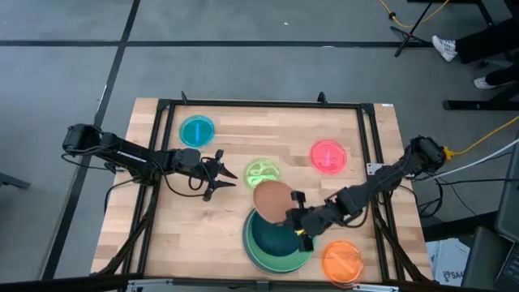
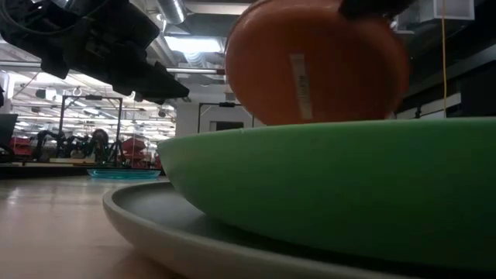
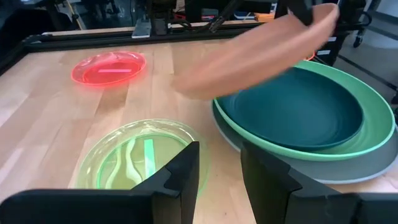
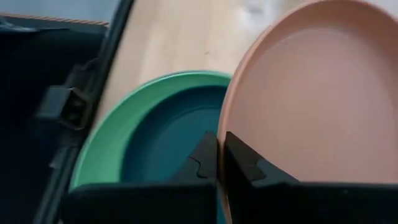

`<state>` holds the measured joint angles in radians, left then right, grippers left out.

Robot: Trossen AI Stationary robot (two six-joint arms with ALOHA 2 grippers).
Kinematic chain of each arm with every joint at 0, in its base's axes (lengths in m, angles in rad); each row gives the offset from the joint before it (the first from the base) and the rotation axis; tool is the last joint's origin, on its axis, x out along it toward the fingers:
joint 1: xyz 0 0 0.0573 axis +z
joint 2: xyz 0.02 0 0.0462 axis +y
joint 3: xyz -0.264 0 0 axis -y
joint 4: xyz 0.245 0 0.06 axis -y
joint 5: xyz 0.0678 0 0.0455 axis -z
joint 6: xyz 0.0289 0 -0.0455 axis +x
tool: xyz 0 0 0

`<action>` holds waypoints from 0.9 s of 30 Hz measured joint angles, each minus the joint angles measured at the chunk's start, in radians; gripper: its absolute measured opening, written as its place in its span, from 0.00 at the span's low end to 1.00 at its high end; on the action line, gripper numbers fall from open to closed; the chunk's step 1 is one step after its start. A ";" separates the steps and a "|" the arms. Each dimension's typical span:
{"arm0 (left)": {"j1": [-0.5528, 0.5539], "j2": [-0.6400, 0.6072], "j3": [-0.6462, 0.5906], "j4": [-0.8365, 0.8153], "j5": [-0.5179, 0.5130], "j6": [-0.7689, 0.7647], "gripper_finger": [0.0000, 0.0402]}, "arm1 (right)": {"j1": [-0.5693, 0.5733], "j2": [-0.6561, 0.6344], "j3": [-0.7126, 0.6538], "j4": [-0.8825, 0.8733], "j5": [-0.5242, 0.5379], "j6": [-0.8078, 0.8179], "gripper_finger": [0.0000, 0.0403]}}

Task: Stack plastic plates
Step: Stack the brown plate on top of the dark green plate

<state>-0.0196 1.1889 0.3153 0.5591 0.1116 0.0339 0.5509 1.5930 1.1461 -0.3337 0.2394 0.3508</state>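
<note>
My right gripper [image 1: 294, 208] is shut on the brown plate [image 1: 272, 201], which hangs tilted above the stack. That stack has the dark teal plate [image 1: 276, 235] in the mint green plate [image 3: 373, 124], which sits on the grey plate [image 2: 155, 221], near the table's near edge. My left gripper [image 1: 216, 174] is open and holds nothing; it hovers left of the lime-patterned plate [image 1: 262, 172]. In the left wrist view its left finger partly hides that lime-patterned plate [image 3: 140, 162]. The cyan [image 1: 196, 130], pink [image 1: 328, 156] and orange [image 1: 343, 261] plates lie flat on the table. My right gripper pinches the brown plate's rim [image 4: 225, 127] on its right-hand side, one finger on the plate's inner face and one on its underside. The fingers come slanting from the table's right. The plate is lifted clear and tilted, its free edge [image 3: 186, 87] lower, above the teal plate.
A black frame [image 1: 166, 146] borders the wooden table on its left, far and right sides. Bare wood lies between the cyan plate and the pink plate [image 3: 109, 66] and at the near left corner. The orange plate sits close to the stack's right side.
</note>
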 joint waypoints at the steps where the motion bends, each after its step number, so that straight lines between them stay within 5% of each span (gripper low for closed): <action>1: 0.000 0.000 0.000 0.000 0.000 -0.002 0.28 | 0.010 0.005 0.000 0.005 -0.009 0.017 0.01; 8: 0.000 0.000 0.000 0.003 -0.003 -0.005 0.28 | 0.064 0.065 0.001 0.057 -0.101 0.127 0.01; 27: -0.003 -0.001 0.001 0.010 -0.020 -0.013 0.28 | 0.084 0.095 -0.007 0.103 -0.030 0.194 0.01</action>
<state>-0.0223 1.1881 0.3161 0.5690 0.0917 0.0210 0.6347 1.6882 1.1393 -0.2309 0.2096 0.5450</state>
